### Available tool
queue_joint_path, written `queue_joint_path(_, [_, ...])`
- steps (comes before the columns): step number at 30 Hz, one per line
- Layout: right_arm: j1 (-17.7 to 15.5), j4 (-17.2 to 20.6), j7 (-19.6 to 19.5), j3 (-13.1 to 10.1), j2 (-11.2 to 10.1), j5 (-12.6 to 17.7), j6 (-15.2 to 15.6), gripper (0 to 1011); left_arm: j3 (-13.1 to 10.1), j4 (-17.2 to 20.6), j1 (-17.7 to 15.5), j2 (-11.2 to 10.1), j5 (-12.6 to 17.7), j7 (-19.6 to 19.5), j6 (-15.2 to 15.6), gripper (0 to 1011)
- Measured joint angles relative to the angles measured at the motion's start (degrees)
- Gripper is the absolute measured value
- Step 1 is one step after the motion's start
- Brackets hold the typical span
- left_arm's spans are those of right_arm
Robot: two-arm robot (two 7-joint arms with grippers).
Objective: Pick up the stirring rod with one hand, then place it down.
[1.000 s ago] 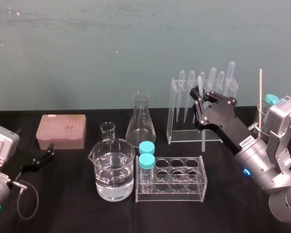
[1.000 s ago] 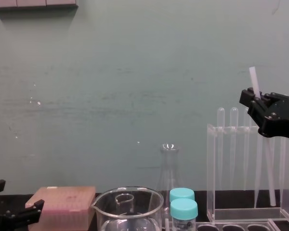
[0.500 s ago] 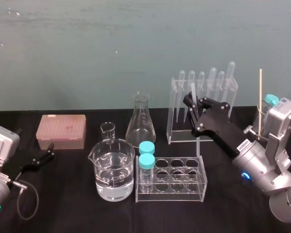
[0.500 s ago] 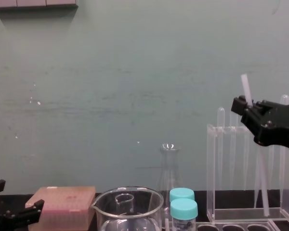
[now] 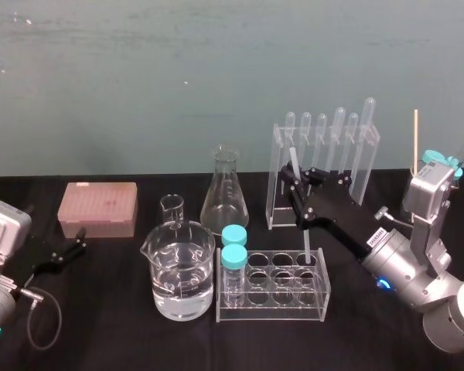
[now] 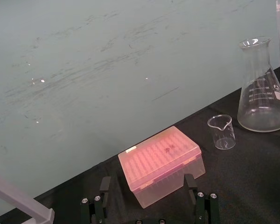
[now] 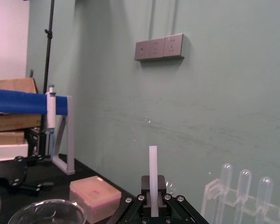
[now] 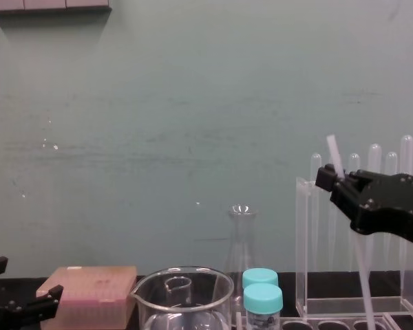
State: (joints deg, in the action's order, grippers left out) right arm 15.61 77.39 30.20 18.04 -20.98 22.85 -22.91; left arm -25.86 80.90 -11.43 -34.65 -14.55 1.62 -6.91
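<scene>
One arm at work: right gripper [image 5: 298, 184] fingers clamped on stirring rod [image 5: 304, 236] near its top | long axis near-upright, slightly tilted, hanging below fingers | lower end at tube rack [image 5: 271, 309] back-right well | left gripper [image 5: 62, 253] parked far-left on bench [image 5: 100, 340], fingers apart

Bottom of stirring rod [image 8: 333, 154] cut off at chest view's edge.

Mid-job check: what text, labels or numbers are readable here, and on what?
Nothing reads clearly.
White sticker behind the right end effector, shut on the stirring rod: too small to read.
Erlenmeyer flask: graduation numbers, too blurred to read.
Pink box lid: dark mark, unreadable.
Parked left end effector: none.
</scene>
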Motion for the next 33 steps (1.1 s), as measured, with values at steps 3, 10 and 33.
queue_joint_path(3, [0.58, -1.37, 1.36, 0.10, 0.42, 0.06, 0.03, 69, 0.00, 0.00, 0.00, 0.00, 0.00, 0.00, 0.00, 1000])
queue_joint_path(10, [2.06, -4.56, 4.19, 0.69, 1.13, 0.26, -0.36, 69, 0.00, 0.00, 0.00, 0.00, 0.00, 0.00, 0.00, 1000])
queue_joint_path(33, [3.11, -8.07, 5.33, 2.03, 1.24, -1.18, 0.13, 69, 0.00, 0.00, 0.00, 0.00, 0.00, 0.00, 0.00, 1000])
